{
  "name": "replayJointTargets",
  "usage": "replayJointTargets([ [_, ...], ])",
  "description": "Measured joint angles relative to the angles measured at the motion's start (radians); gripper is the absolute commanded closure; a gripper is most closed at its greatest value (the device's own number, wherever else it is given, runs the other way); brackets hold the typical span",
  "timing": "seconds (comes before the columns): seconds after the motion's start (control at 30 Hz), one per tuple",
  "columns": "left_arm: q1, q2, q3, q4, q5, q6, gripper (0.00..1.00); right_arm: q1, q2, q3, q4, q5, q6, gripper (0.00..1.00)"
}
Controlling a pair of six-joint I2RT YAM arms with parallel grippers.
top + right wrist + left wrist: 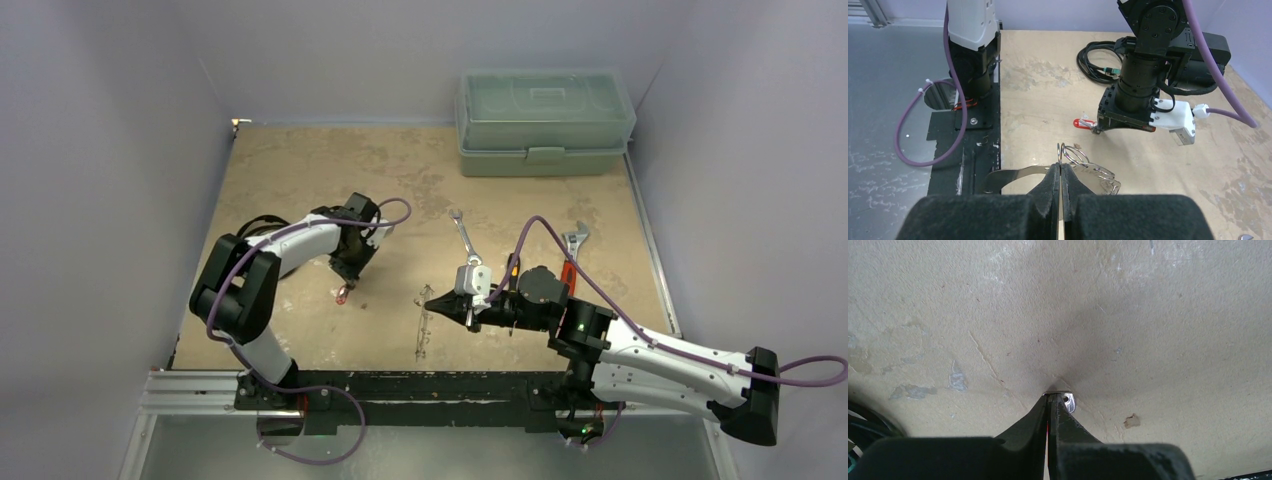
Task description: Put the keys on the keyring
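Black padded fingers [1048,185] of the right gripper [1060,167] fill the near edge of the right wrist view. They are pressed together on the large thin shiny silvery oval keyring [1013,171]. One flat band of the loop curves off to the left of the fingertips. Finer wire turns and small metal pieces fan out above and to the right; whether those are keys is too fine to tell.

From above, right gripper [430,300] sits near the table's middle, pointing left, jaws closed. Keyring [424,330] hangs from its tip and reaches down toward the near edge of the worn tan tabletop [300,170].

Left gripper [1048,397]: both jaws shut tight, pinching a tiny silvery metal key [1068,401] whose holed end sticks out at the right of the tips, close above the tabletop. A red sliver shows in the slit between the fingers.

From above, left gripper [347,278] points straight down, left of the right gripper and apart from it. The key's small red plastic tag [343,294] shows just below the tips. In the right wrist view the tag [1081,123] juts left of the left gripper [1096,129], beyond the keyring and not touching it.

Elsewhere:
- Coiled black cable [1095,57] lies behind the left arm.
- Small silver open-ended spanner [463,235] is on the table behind the right gripper.
- Silvery wrench with a red handle [576,240] is to the spanner's right.
- Pale green lidded plastic box [545,120] stands at the far edge.
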Motion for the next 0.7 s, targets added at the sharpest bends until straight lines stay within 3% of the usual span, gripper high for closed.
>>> replayJointTargets([
  [0.33, -0.023, -0.059, 0.001, 0.103, 0.119, -0.128, 1.0, 0.005, 0.0, 0.0, 0.0, 0.026, -0.001, 1.0],
  [0.7, -0.194, -0.077, -0.032, 0.267, 0.179, -0.338, 1.0, 0.005, -0.033, 0.0, 0.002, 0.073, -0.005, 1.0],
])
